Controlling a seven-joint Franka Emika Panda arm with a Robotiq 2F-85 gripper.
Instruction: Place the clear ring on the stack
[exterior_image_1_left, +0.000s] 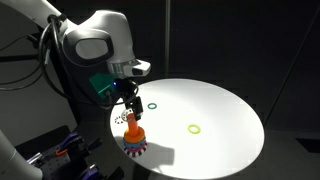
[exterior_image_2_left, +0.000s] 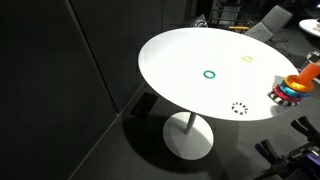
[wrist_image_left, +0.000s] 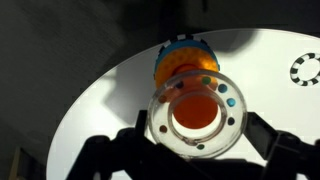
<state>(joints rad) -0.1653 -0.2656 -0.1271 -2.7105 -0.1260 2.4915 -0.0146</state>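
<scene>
wrist view — clear ring (wrist_image_left: 228, 122) over stack (wrist_image_left: 185, 62)

- Stack (exterior_image_2_left: 298, 88), in an exterior view: cut off by the right edge.
- Black-and-white ring (wrist_image_left: 305, 68), wrist view: its dashed outline is cropped at the right edge.
- Gripper (exterior_image_1_left: 130, 103), in an exterior view: its jaws are wide apart, holding the clear ring.

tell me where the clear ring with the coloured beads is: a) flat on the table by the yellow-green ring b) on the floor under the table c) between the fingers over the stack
c: in the wrist view the clear ring sits between the fingers, and the orange top of the stack shows through its hole.
</scene>
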